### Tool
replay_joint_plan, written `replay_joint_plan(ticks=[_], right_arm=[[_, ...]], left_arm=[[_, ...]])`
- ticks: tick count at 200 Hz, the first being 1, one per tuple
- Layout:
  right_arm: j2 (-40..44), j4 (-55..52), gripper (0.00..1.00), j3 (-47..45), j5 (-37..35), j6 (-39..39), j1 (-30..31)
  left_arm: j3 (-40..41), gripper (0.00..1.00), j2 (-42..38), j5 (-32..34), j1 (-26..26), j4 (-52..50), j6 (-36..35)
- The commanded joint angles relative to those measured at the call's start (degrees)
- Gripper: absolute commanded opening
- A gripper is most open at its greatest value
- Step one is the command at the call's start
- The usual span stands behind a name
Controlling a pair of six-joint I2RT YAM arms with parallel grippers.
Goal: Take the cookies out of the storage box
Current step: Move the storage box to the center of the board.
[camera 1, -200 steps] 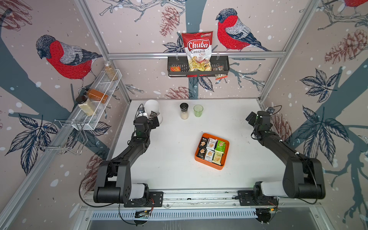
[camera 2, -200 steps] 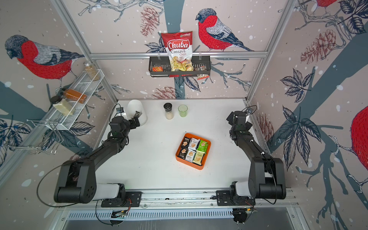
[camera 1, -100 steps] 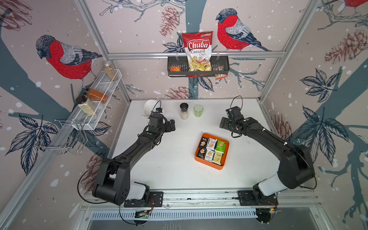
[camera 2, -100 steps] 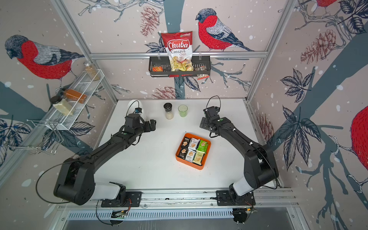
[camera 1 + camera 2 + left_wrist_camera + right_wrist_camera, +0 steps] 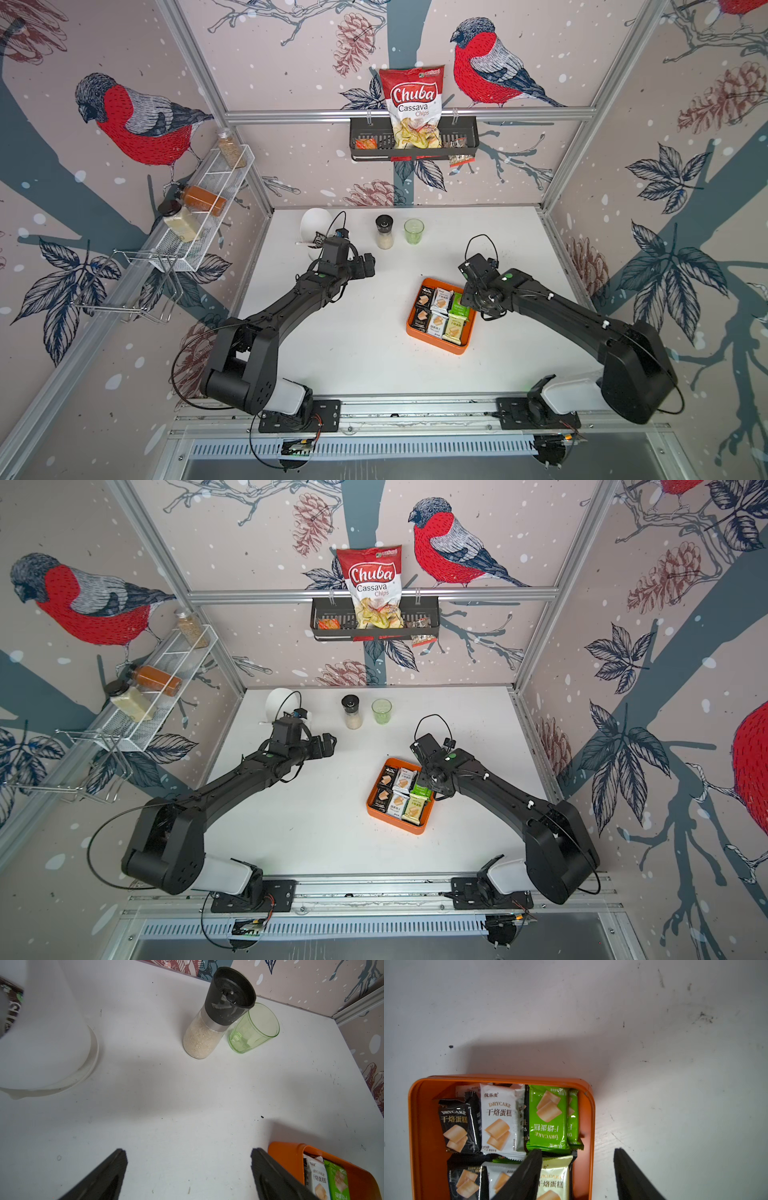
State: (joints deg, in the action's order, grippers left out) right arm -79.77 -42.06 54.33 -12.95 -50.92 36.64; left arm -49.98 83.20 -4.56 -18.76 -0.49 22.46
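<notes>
Cookies (image 5: 439,311) in storage box (image 5: 434,341) on table (image 5: 353,332); grinder (image 5: 384,232) left of cup (image 5: 414,231), both behind box.

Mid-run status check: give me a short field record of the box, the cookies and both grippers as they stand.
storage box: orange, flat on the table
cookies: packets lie inside the box, none lifted
right gripper: jaws apart, straddling one box wall; one finger over a pale yellow packet, the other outside the box
left gripper: open above bare table, holding nothing
nearby: grinder and green glass, upright, side by side
</notes>
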Motion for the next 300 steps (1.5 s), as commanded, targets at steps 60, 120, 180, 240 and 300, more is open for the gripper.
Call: replay_joint_plan(ticks=[60,120,180,240,300], right_arm=[[-4.04,7.02,0.43,-2.63,5.03,6.19,-3.66],[-8.84,8.02,0.16,0.24,6.22,10.94,-3.53],[-17.87,4.84,0.05,12.13,4.68,19.15,-0.27],[-31.11,-1.90,0.08,28.38,2.47,27.69,1.60],[-38.60,-7.40,0.22,38.56,2.02,31.35,3.43]], left_arm=[[-1.85,0.97,2.43,1.82,-0.21,0.56,-0.48],[-2.94,0.96,2.64,2.25,-0.22,-1.25,-1.55],[-0.79,0.96,0.45,2.54,-0.17,-1.84,-0.95],[2.14,0.96,-3.79,3.14,-0.22,-3.36,-1.18],[6.50,0.96,-7.89,3.76,-0.18,-3.39,0.33]])
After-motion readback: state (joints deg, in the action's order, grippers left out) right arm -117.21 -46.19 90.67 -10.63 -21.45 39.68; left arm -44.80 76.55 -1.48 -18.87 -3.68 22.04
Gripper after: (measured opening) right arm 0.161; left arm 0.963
